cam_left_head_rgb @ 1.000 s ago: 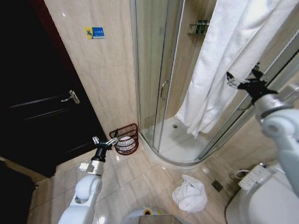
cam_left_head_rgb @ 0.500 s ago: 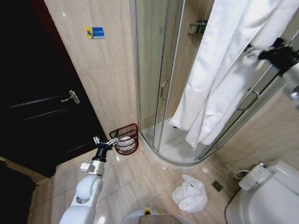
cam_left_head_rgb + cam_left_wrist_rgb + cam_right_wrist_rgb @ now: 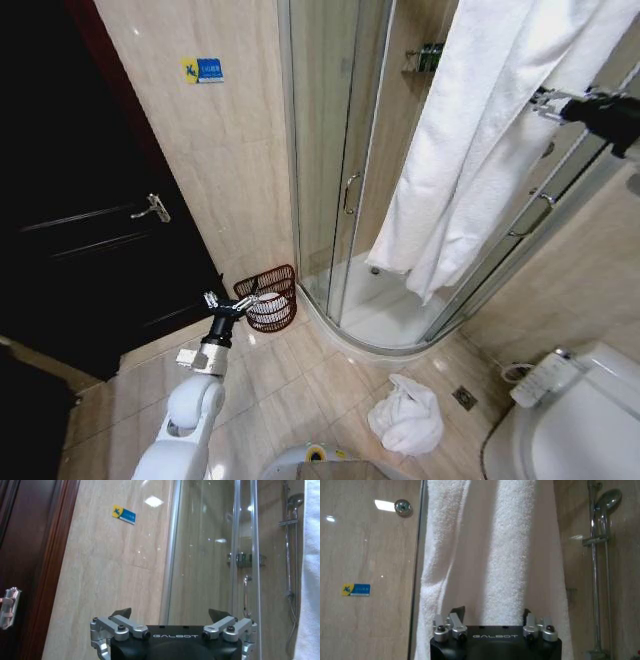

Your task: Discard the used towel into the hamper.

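The right gripper [image 3: 545, 100] hovers high at the hanging white towel [image 3: 470, 150], fingers spread, gripping nothing. It should pinch a thick fold before pulling. The left gripper [image 3: 232, 305], fingers also spread, waits low beside the hamper [image 3: 270, 297] by the shower.

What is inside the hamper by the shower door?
The hamper holds something pale and rounded, seen through its ribs and open top; what it is, and anything beneath it, cannot be told. The left gripper hovers beside it.
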Controlling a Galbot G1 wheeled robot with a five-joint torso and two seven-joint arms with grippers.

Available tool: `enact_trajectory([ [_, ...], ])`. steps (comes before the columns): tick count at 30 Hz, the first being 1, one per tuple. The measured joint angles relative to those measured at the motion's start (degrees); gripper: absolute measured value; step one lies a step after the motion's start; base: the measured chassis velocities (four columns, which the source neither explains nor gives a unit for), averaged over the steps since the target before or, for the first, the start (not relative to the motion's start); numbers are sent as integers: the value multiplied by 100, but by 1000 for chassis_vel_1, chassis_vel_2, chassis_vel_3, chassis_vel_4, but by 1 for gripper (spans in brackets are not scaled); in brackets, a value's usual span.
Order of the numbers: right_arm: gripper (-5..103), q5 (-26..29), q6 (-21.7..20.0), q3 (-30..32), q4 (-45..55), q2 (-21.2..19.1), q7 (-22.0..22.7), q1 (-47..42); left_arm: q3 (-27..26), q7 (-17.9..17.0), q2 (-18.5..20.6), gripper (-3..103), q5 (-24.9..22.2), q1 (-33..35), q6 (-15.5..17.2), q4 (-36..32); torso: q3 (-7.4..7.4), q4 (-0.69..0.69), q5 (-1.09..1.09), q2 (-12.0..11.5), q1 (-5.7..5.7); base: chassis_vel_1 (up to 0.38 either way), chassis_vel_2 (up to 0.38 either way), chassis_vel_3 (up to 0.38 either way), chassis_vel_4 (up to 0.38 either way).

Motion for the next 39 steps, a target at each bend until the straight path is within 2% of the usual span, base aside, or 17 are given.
enact_trajectory([
  [1, 64, 0, 0, 0, 0, 0, 0, 0, 0, 0, 0, 100, 0, 0, 0, 0, 0, 0, 0, 0, 0, 0, 0, 0, 0],
  [2, 58, -10, -2, -6, 11, 7, 12, -1, -7, 0, 2, 100, -1, 2, -5, -1, 0, 0, 0, 0, 0, 0, 0, 0, 0],
  [3, 58, -31, -4, -10, 18, 14, 27, -5, -18, 0, 5, 100, -2, 5, -10, -3, 0, 0, 0, 0, 0, 0, 0, 0, 0],
  [5, 48, -68, -4, -11, 23, 19, 39, -17, -23, 0, 12, 100, -4, 11, -15, -12, 0, 0, 0, 0, 0, 0, 0, 0, 0],
  [6, 48, -68, -4, -11, 23, 19, 39, -17, -23, 0, 12, 100, -4, 11, -15, -12, 0, 0, 0, 0, 0, 0, 0, 0, 0],
  [10, 26, -112, -4, 33, 71, 26, 59, -100, -11, 0, 4, 100, -1, 2, -16, -15, 0, 0, -1, 0, 0, 0, 0, 0, 0],
  [11, 26, -112, -4, 33, 71, 26, 59, -100, -11, 0, 4, 100, -1, 2, -16, -15, 0, 0, -1, 0, 0, 0, 0, 0, 0],
  [13, 15, -135, 1, 76, 134, 28, 65, -147, 5, 0, -4, 100, 9, -5, -16, -17, 0, 0, 0, 0, 0, 0, 0, 0, 0],
  [15, 15, -147, 5, 95, 167, 33, 75, -169, 9, 0, -8, 100, 15, -9, -15, -17, 0, 0, 0, 0, 0, 0, 0, 0, 0],
  [16, 10, -175, 10, 129, 219, 45, 88, -211, 14, 1, -15, 100, 23, -10, -15, -17, 0, 0, -1, 0, 0, 0, 0, 0, 0],
  [18, 10, -200, 13, 162, 270, 59, 97, -264, 16, 2, -19, 100, 29, -9, -15, -17, 0, 0, -1, 0, 0, 0, 0, 0, 0],
  [19, 2, -228, 14, 211, 338, 82, 112, -341, 18, 2, -24, 100, 34, -6, -15, -17, 0, 0, -1, 0, 0, 0, 0, 0, 0],
  [27, 2, -449, -101, 507, 847, 399, 344, -986, -1, 5, -14, 100, 37, 22, -21, -37, 0, 0, -1, 0, 0, 0, 0, 0, 0],
  [33, 2, -773, -263, 574, 1507, 1053, 772, -1539, -5, 7, -9, 100, 18, 21, -37, -41, 0, 0, 0, 0, 0, 0, 0, 0, 0],
  [34, 2, -773, -263, 574, 1507, 1053, 772, -1539, -5, 7, -9, 100, 18, 21, -37, -41, 0, 0, 0, 0, 0, 0, 0, 0, 0],
  [39, 2, -1245, -274, 502, 2169, 1542, 914, -1795, -94, 7, 5, 100, -36, 70, -123, -23, 0, 0, 1, 0, 0, 0, 0, 0, 0],
])
